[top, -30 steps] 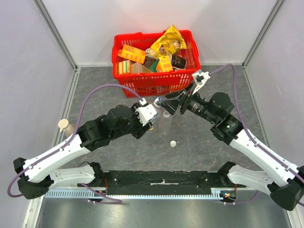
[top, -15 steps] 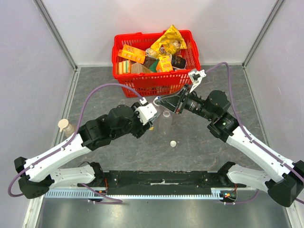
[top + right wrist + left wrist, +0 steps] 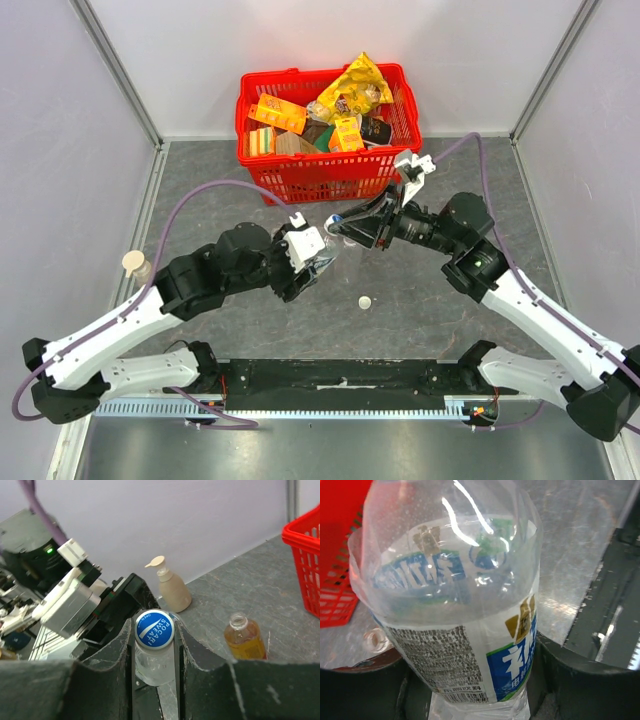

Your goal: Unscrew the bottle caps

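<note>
Over table [image 3: 200,190], left end effector [image 3: 319,260] grasps bottle [image 3: 470,630] tilted toward basket [image 3: 330,186]; right end effector [image 3: 154,647] clenches blue cap [image 3: 154,629].

The basket [image 3: 330,170] walls off the back centre. Just before it, the left claw [image 3: 322,262] clamps a bottle [image 3: 460,630] and the right claw [image 3: 338,222] pinches its blue cap [image 3: 155,628], barring the middle. The near tabletop [image 3: 420,320] lies open save 1 white cap [image 3: 366,302]. A pump bottle [image 3: 134,264] stands at the left edge; 1 amber bottle [image 3: 243,639] stands near the claws. Both back corners are free.
</note>
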